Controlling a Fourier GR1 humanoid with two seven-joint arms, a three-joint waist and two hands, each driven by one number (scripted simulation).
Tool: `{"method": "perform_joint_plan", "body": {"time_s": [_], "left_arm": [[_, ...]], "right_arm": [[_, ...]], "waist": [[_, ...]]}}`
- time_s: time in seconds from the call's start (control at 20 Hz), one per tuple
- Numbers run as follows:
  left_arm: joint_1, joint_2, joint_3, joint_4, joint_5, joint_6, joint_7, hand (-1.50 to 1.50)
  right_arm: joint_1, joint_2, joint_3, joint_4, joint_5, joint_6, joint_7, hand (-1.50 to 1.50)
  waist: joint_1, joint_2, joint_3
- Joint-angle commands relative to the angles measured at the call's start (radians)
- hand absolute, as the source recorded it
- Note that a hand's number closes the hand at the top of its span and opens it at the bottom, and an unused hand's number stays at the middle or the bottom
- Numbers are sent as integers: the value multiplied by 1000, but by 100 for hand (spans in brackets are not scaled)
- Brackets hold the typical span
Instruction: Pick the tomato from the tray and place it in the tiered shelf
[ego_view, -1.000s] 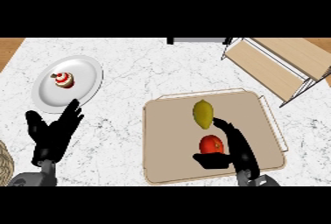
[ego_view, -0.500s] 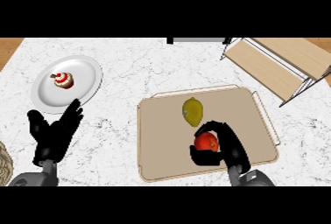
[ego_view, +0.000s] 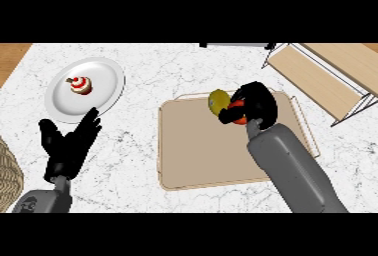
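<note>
Head view: fingers (ego_view: 246, 93) of the right hand (ego_view: 258, 103) curl round the tomato (ego_view: 236, 115) over the tray (ego_view: 207, 160).

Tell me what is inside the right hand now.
The right hand curls round the tomato; only a red patch shows, the rest is covered. A yellow fruit shows beside it, at the far edge of the tray.

One camera only: the head view, set above the desk (ego_view: 170, 70), faces steeply down at its top from fairly near.
</note>
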Motion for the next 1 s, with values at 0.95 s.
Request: {"method": "perform_joint_plan", "body": {"time_s": [0.95], "left_arm": [[35, 25, 49, 46, 16, -21, 31, 0]], "right_arm": [[-806, -53, -243, 232, 556, 195, 400, 150]], "waist": [[-54, -14, -5]]}}
